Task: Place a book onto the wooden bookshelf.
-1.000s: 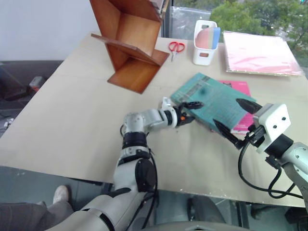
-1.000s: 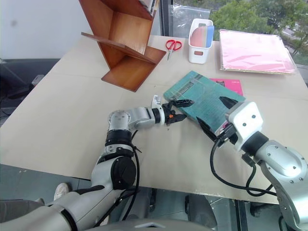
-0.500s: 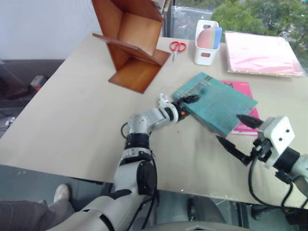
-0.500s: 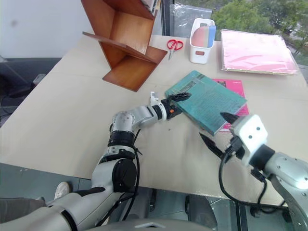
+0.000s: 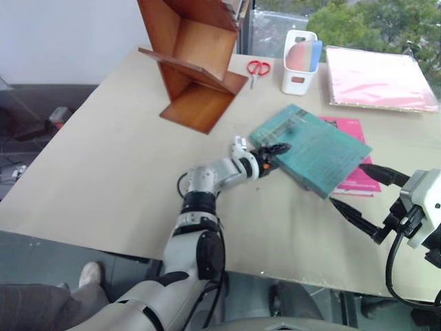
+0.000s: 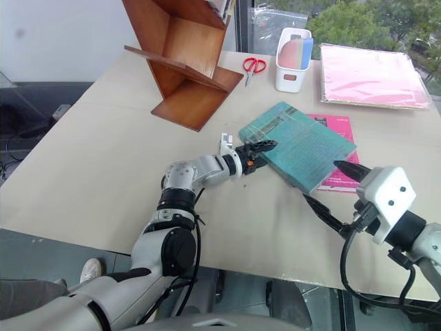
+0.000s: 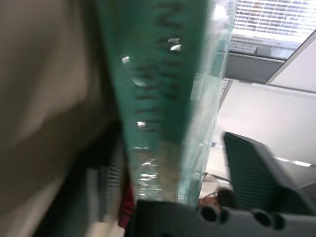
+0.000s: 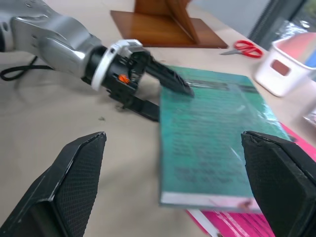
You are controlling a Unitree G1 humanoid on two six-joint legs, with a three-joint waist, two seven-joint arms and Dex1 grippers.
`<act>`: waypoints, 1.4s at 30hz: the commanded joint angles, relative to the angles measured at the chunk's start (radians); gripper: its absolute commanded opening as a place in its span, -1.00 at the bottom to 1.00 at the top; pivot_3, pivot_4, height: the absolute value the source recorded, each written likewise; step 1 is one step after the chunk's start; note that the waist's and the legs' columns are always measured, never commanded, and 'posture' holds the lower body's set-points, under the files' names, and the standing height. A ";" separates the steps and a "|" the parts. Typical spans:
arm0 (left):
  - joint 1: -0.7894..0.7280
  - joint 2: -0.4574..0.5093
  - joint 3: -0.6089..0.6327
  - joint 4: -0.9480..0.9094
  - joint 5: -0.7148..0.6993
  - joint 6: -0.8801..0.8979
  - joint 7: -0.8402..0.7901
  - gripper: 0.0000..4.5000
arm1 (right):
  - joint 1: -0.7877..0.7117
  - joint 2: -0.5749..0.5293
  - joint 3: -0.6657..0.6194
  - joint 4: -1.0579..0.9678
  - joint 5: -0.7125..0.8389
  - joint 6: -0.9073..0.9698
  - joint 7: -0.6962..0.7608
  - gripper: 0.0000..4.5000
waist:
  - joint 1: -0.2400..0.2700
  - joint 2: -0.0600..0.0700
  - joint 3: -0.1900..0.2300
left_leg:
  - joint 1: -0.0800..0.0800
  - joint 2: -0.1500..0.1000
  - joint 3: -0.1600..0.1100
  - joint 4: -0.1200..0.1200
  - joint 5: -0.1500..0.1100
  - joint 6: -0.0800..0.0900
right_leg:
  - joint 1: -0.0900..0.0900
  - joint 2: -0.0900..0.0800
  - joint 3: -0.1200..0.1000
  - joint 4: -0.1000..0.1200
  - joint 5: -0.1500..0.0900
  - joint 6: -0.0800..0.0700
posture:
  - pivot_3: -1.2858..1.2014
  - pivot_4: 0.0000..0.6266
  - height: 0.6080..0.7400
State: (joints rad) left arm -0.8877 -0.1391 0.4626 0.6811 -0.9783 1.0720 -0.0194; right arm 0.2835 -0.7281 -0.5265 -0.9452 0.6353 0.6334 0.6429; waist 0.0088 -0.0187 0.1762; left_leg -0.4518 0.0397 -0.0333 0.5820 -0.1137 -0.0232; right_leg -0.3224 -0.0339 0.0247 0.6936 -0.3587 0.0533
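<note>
The left gripper is closing on the book at its left corner, mid-frame. The right gripper hangs spread wide at lower right.

The book, teal-green with a faint grid and pale page edges, lies flat right of the table's centre, its right corner overlapping a magenta-pink book; the wooden bookshelf, reddish-brown angled boards, stands at its ten o'clock, well apart.

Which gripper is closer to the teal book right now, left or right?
Left. The left gripper straddles the teal book's left corner, one finger over the cover, one under it. The right gripper, open, hangs apart from the book's near edge.
</note>
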 commanded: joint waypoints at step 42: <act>-0.354 0.839 -0.701 -0.293 0.889 -1.387 -1.107 -0.95 | -0.291 0.078 0.115 0.269 0.005 -0.208 -0.031 1.00 | -0.007 0.000 0.006 | -0.013 0.000 0.000 -0.003 0.001 -0.001 | -0.011 0.000 -0.002 -0.006 0.001 -0.003 | 0.03 -0.52 1.00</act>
State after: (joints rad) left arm -1.1752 0.6789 -0.2613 0.3544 -0.1402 -0.1649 -1.1188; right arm -0.0100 -0.6365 -0.3711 -0.6650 0.6424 0.4592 0.5951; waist 0.0023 -0.0187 0.1825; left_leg -0.4658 0.0400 -0.0335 0.5790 -0.1131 -0.0236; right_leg -0.3341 -0.0338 0.0223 0.6879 -0.3578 0.0508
